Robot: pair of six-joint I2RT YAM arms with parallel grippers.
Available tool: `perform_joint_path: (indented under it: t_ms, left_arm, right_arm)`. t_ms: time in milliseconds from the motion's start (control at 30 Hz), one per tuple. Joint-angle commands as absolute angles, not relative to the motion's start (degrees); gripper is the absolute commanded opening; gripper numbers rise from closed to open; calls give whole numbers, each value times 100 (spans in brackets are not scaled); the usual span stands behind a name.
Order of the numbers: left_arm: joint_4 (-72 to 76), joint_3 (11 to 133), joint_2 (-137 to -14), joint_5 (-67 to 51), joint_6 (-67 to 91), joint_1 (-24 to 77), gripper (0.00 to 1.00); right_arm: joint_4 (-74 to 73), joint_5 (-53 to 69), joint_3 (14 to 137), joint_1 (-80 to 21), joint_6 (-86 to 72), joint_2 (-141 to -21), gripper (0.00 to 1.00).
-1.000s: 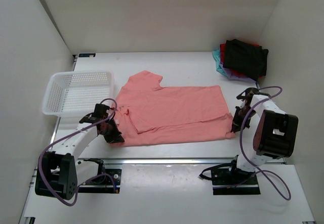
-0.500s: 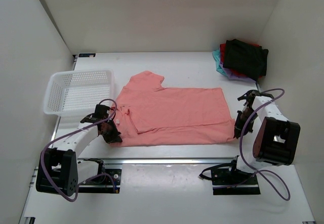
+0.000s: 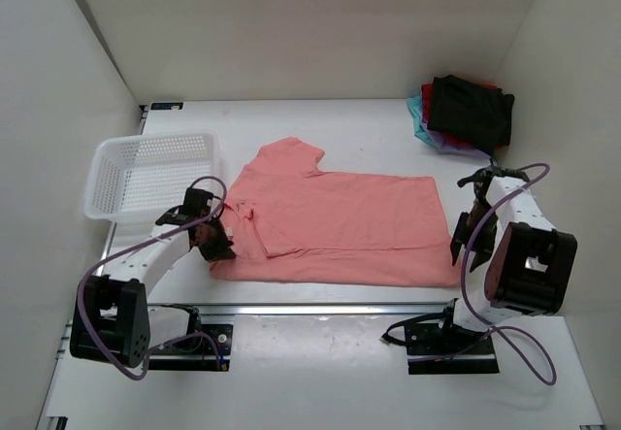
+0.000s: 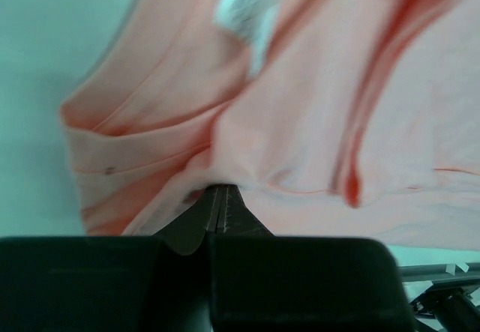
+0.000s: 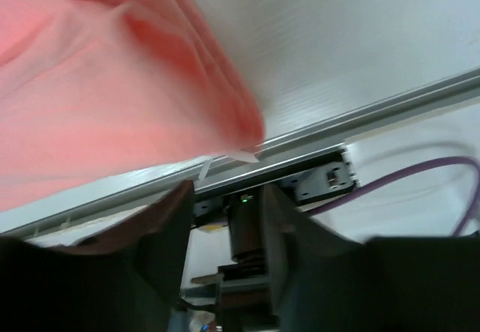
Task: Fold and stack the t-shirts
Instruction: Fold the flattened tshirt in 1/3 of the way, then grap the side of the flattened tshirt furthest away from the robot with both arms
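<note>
Salmon-pink cloth fills the middle of the table (image 3: 320,119) in the top view. The pink shirt (image 3: 335,221) lies spread flat, its long near edge running close along the metal rail (image 3: 330,308) at the table's front. The left gripper (image 3: 217,244) sits at the shirt's left edge, just beside the white basket (image 3: 155,141). The right gripper (image 3: 458,246) is at the shirt's right near corner. The folded shirts (image 3: 466,110) are stacked in the far right corner, well apart from the pink one. Bare table shows behind the shirt up to the back wall, with a narrower strip to its right.

From the left wrist, the left gripper (image 4: 217,195) has its fingers pressed together on a bunched fold of the pink shirt (image 4: 300,107). The cloth rises away from the tips in ridges, and bare table (image 4: 45,62) lies to the left.

From the right wrist, the view is blurred. The right gripper (image 5: 221,197) has its fingers apart, and the rail (image 5: 390,103) shows through the gap. The pink shirt (image 5: 90,92) ends in a corner just beyond the tips, with no cloth visible between them. Bare table (image 5: 360,32) lies on the right, above a purple cable (image 5: 420,174).
</note>
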State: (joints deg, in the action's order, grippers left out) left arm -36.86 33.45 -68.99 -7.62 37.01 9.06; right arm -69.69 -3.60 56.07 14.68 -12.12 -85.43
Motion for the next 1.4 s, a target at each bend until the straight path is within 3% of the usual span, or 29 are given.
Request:
perform_joint_path:
  t_ms: [0,100,300,367,400,433,500,533,667,700,767,833,1167,1367]
  left_arm:
    - [-3314,3814,-6908,-861,3490,1081,0]
    - [-2990,4051,-6961,-1309,3306,1142,0]
    - [-2207,4604,-7347,-1899,3401,1231,0]
    - [-1752,4964,-7646,-1829,3393,1134,16]
    - [-1471,5209,-7942,-1750,3358,1090,47]
    - [-1285,5334,-8267,-1758,3375,1003,48]
    - [-670,5912,-8884,-2012,3375,853,35]
    - [-546,6289,-9321,-2100,3375,731,0]
    - [-1105,7855,-10675,-1934,2832,738,0]
    - [-1360,8345,-11035,-1786,2717,764,6]
    - [-1406,8893,-11467,-1635,2628,808,31]
    - [-1406,9411,-11820,-1547,2619,817,25]
    - [-1880,10344,-12832,-704,2128,1072,51]
    - [-2039,10432,-13131,-659,2083,1221,51]
  right_arm:
    - [-7181,-826,6222,1407,-1292,-8517,41]
    - [-7199,-1046,6863,1284,-1318,-8613,49]
    - [-6234,-292,7418,1300,-1090,-9112,46]
    - [-5995,-203,7505,1292,-1046,-9447,46]
    - [-5872,-98,7602,1318,-1072,-9683,45]
    - [-5854,-62,7672,1310,-1072,-9894,44]
    - [-5731,95,8005,1283,-1081,-10115,43]
    - [-5739,166,8216,1248,-1107,-10282,43]
    - [-5792,202,8683,1134,-1107,-10625,43]
    - [-5783,211,8718,1160,-1064,-10652,43]
    - [-5748,264,8789,1187,-1072,-10714,44]
    - [-5731,281,8807,1248,-1046,-10749,43]
    - [-5687,325,8684,1336,-1063,-10793,44]
    - [-5660,325,8833,1275,-1142,-11012,48]
